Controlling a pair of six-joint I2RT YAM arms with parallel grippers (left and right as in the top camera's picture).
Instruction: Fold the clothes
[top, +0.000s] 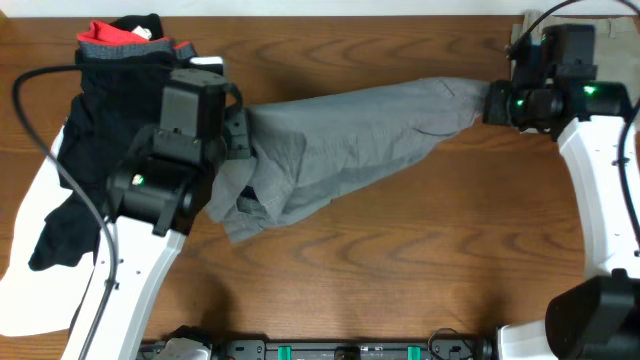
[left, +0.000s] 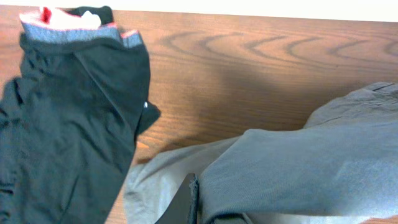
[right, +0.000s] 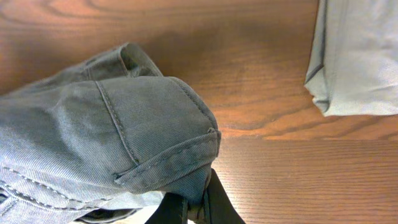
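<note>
Grey trousers (top: 350, 140) are stretched across the wooden table between my two grippers. My left gripper (top: 240, 135) is shut on their left end; in the left wrist view the grey cloth (left: 311, 162) lies against my dark finger (left: 189, 202). My right gripper (top: 492, 103) is shut on the right end, a stitched hem (right: 168, 165) pinched between the fingers (right: 198, 208). A loose fold of the trousers sags onto the table (top: 245, 210) below my left gripper.
A pile of black clothes with a grey and red waistband (top: 110, 80) lies at the far left, also in the left wrist view (left: 68, 118). A folded pale grey garment (right: 357, 56) lies at the back right. A white cloth (top: 20, 290) sits at the left edge.
</note>
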